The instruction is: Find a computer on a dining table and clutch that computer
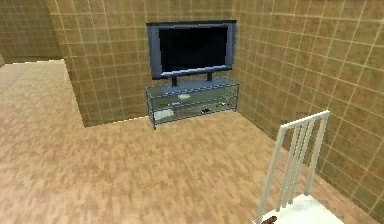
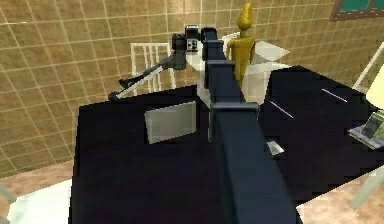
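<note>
Forward view: open floor (image 1: 100, 165), chair (image 1: 296, 165) right edge; television by the wall.

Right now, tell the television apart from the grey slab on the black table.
The television shows a dark screen in a grey-blue frame; the grey slab shows a plain pale face. The television stands on a glass stand by the wall; the slab rests on the black table. Both are flat rectangles.
</note>
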Available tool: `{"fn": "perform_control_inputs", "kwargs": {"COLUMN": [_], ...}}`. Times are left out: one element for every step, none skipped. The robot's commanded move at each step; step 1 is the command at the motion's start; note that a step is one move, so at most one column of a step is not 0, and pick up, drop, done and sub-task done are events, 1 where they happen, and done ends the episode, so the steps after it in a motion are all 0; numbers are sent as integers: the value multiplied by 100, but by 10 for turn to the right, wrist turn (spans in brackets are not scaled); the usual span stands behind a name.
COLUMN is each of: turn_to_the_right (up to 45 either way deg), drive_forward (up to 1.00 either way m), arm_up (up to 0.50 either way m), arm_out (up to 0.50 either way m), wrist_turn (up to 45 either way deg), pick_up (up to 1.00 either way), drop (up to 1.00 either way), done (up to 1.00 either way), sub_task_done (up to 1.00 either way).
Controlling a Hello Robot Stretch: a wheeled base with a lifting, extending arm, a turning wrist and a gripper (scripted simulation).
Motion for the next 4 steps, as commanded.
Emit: {"fn": "perform_control_inputs", "kwargs": {"turn_to_the_right": [0, 0, 0, 0], "drive_forward": [0, 0, 0, 0], "arm_up": [0, -30, 0, 10], "arm_out": [0, 0, 0, 0], "wrist_turn": [300, 0, 0, 0], "pick_up": [0, 0, 100, 0], "drop": [0, 0, 0, 0], "done": [0, 0, 0, 0], "sub_task_done": [0, 0, 0, 0]}}
